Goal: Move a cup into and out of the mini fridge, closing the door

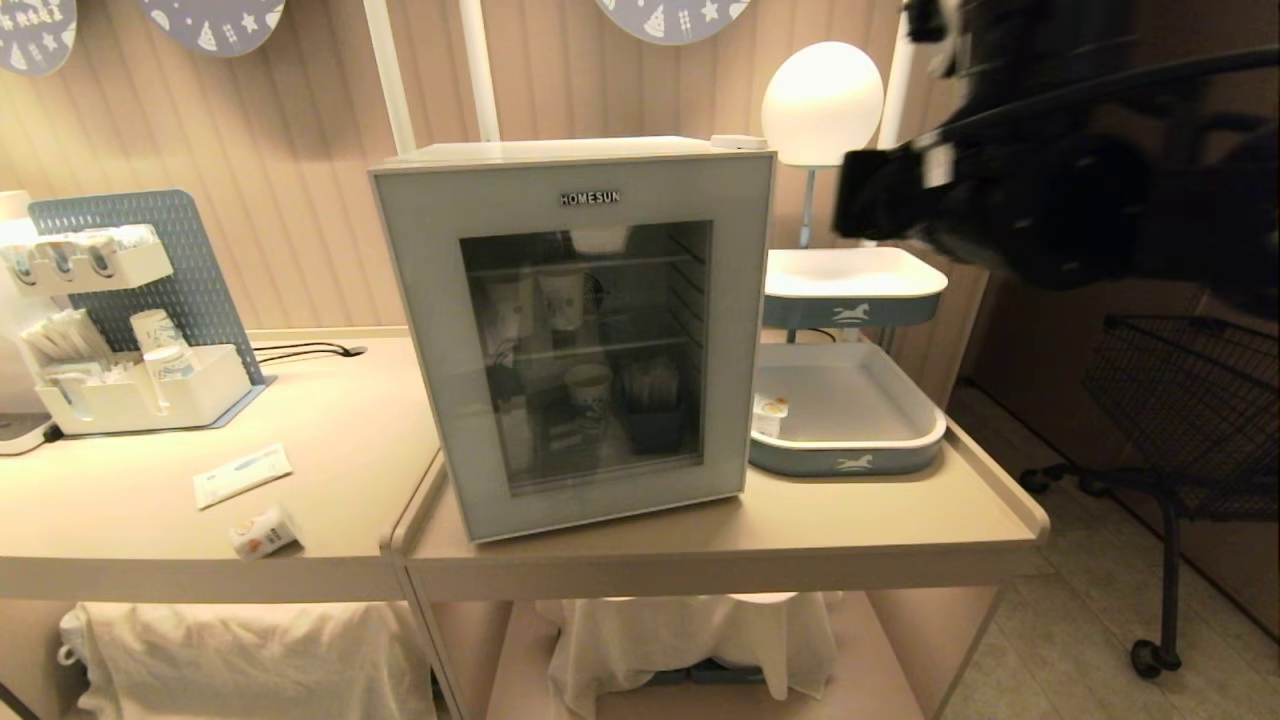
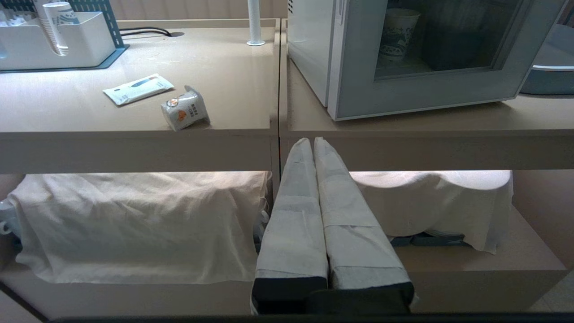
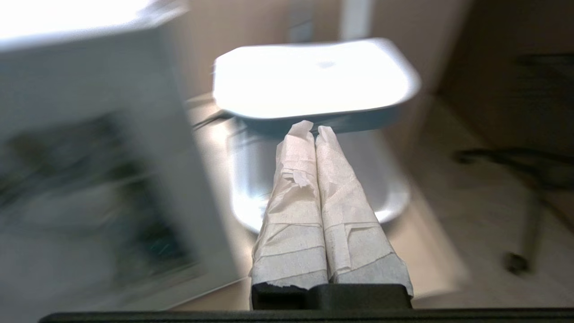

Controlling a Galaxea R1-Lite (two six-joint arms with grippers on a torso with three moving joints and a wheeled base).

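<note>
Closed and empty, the right gripper (image 3: 313, 128) hangs in the air to the right of the mini fridge (image 1: 575, 330), its cloth-wrapped fingers (image 3: 296, 179) pressed together and pointing toward a two-tier tray stand (image 1: 850, 295); in the head view its dark arm (image 1: 1060, 170) blurs across the upper right corner. Below the table edge, the left gripper (image 2: 312, 140) sits parked with its wrapped fingers likewise pressed together, holding nothing.

On the right-hand table (image 1: 900, 520) the fridge stands with the door (image 1: 590, 350) shut, "HOMESUN" lettered across its top. Behind the dark glass, paper cups (image 1: 588, 390) rest on the wire shelves. One small white cup (image 1: 769, 415) with orange print stands upright in the lower tray (image 1: 850, 440), at its left edge just beside the fridge. A second cup of the same kind (image 2: 185, 113) lies on its side near the front edge of the left-hand table (image 1: 130, 530), close to a flat white sachet (image 1: 242, 474). At the back of that table, a white organiser (image 1: 140, 395) holds patterned paper cups before a blue pegboard (image 1: 160, 240). A round lamp (image 1: 822, 100) glows behind the tray stand, white cloth (image 2: 134, 224) drapes the lower shelves, and a black wire cart (image 1: 1190, 400) stands on the floor to the right.
</note>
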